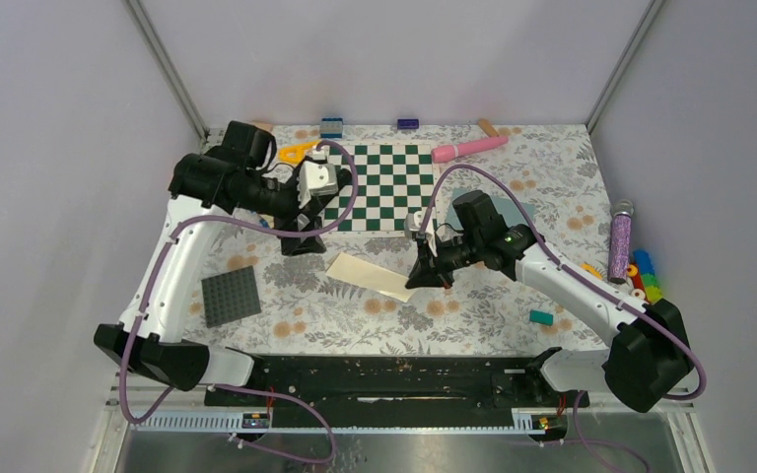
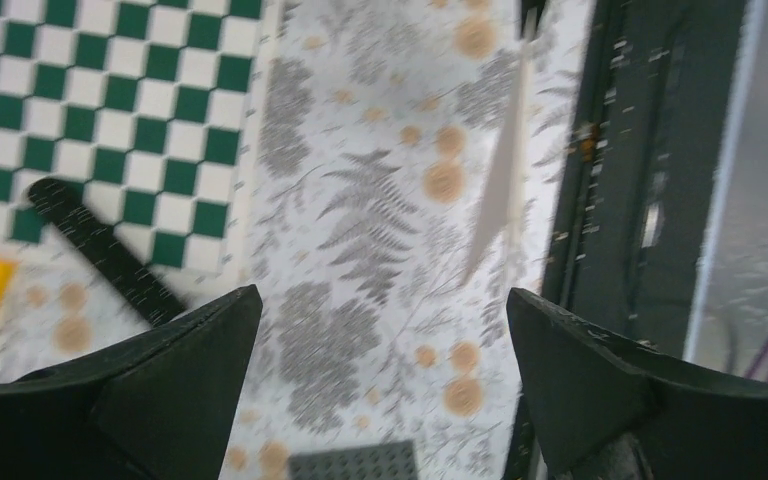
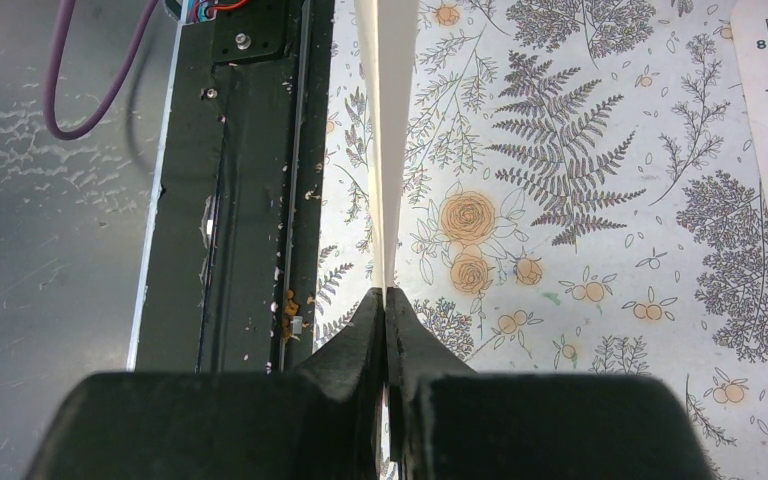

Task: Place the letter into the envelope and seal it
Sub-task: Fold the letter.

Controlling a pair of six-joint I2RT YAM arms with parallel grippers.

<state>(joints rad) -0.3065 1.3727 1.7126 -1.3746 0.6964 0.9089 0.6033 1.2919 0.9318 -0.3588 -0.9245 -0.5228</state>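
Letter [image 1: 370,277] location: above the floral tabletop [image 1: 473,320], in front of the chessboard [image 1: 379,187], between the two arms. It is pinched at its right end by the right claw [image 1: 424,273]. Whether its free left end touches the tabletop cannot be told.

Right arm: it rises from its base at the near right corner. The forearm runs left and slightly away, and the wrist is bent down towards the centre. In the right wrist view the right claw [image 3: 387,308] is closed tight on the edge of the letter [image 3: 392,120]. The sheet runs straight out from the fingertips, seen edge-on.

Left arm: it reaches up the left side, elbow high, with the wrist folded over the near left corner of the chessboard. The left claw [image 1: 303,239] points down at the tabletop. In the left wrist view the left claw [image 2: 385,370] is spread wide and holds nothing. The letter [image 2: 505,170] lies ahead of it, apart from both fingers.

Envelope [image 1: 461,194]: flat on the tabletop just right of the chessboard, largely hidden under the right wrist.

Grey studded plate [image 1: 230,296]: beside the left forearm.
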